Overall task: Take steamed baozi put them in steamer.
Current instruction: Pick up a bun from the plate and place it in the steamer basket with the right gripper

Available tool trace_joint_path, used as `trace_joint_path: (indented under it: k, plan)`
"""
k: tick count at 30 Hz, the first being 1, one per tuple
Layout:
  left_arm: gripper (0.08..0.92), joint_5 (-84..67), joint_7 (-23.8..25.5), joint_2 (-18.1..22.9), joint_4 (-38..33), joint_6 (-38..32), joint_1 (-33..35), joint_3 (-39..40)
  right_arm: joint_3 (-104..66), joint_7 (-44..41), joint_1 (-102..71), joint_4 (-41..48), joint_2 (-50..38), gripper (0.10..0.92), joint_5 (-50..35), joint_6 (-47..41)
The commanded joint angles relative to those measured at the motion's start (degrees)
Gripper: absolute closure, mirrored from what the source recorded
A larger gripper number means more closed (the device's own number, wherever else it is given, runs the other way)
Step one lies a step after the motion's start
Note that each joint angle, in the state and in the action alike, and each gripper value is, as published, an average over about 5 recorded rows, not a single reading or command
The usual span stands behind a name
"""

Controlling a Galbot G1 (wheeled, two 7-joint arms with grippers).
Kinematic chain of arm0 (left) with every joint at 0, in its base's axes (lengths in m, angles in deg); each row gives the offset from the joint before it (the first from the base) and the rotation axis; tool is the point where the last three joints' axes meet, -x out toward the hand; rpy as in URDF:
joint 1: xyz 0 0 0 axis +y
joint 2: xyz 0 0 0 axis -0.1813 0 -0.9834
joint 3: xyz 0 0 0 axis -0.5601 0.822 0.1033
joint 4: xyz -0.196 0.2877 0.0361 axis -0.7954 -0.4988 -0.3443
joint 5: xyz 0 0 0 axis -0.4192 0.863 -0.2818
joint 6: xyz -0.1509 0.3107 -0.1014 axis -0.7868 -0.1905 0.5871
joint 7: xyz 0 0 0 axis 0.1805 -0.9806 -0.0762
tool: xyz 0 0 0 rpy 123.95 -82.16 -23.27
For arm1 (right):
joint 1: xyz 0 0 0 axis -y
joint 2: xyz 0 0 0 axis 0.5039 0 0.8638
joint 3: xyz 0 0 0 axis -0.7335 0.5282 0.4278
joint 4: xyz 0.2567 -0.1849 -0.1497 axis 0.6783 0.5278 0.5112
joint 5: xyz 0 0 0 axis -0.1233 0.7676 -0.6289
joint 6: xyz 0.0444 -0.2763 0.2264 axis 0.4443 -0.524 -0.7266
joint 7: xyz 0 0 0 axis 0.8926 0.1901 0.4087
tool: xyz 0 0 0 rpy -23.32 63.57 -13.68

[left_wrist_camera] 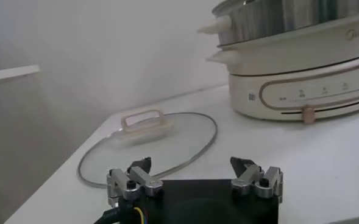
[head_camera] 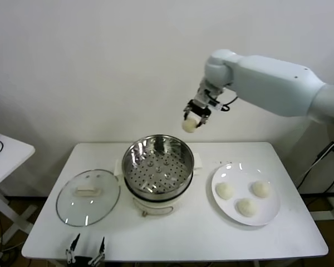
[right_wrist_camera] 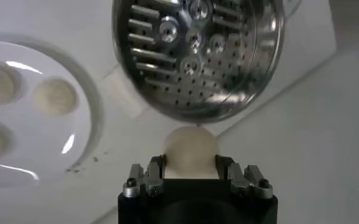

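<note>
A cream-white baozi (head_camera: 188,125) hangs in the air above the far rim of the steamer (head_camera: 181,156), with my right gripper (head_camera: 190,123) shut on it. In the right wrist view this baozi (right_wrist_camera: 190,149) sits between both fingers, with the steamer's bare perforated bottom (right_wrist_camera: 197,55) beyond it. Three more baozi (head_camera: 225,191) (head_camera: 261,188) (head_camera: 247,207) lie on the white plate (head_camera: 239,175) to the right of the steamer. My left gripper (head_camera: 85,250) stands open with nothing in it at the table's front edge, near the left corner.
The glass lid (head_camera: 88,197) with a cream handle lies flat left of the steamer, just beyond the left gripper (left_wrist_camera: 191,164). A small white side table (head_camera: 5,150) stands at the far left. A white wall is behind the table.
</note>
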Motion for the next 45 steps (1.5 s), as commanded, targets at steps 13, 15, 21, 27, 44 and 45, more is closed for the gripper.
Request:
trace_joint_path:
  k: [13, 15, 21, 27, 44, 45]
  plan:
    - [0.177, 0.24, -0.34, 0.70, 0.30, -0.37, -0.22, -0.23, -2.17, 5.70, -16.86, 22.32, 16.17, 0.406, 14.40, 16.21]
    - [0.177, 0.24, -0.36, 0.71, 0.48, -0.42, -0.34, -0.23, -2.34, 5.88, -17.52, 22.65, 15.97, 0.406, 14.63, 16.41]
    - [0.177, 0.28, -0.38, 0.63, 0.83, -0.37, -0.81, -0.33, -3.55, 6.75, -18.67, 25.28, 16.31, 0.406, 15.84, 17.77]
    - [0.177, 0.34, -0.39, 0.56, 1.16, -0.41, -0.92, -0.25, -3.86, 6.69, -18.99, 25.82, 16.86, 0.406, 15.66, 18.47]
    - [0.177, 0.60, -0.33, 0.65, 0.61, 0.02, -1.30, -0.02, -2.84, 4.21, -12.59, 21.08, 12.90, 0.205, 5.98, 16.85]
    - [0.177, 0.69, -0.31, 0.65, 0.52, 0.07, -1.29, 0.02, -1.54, 2.95, -10.58, 19.60, 11.66, 0.204, 2.47, 15.46]
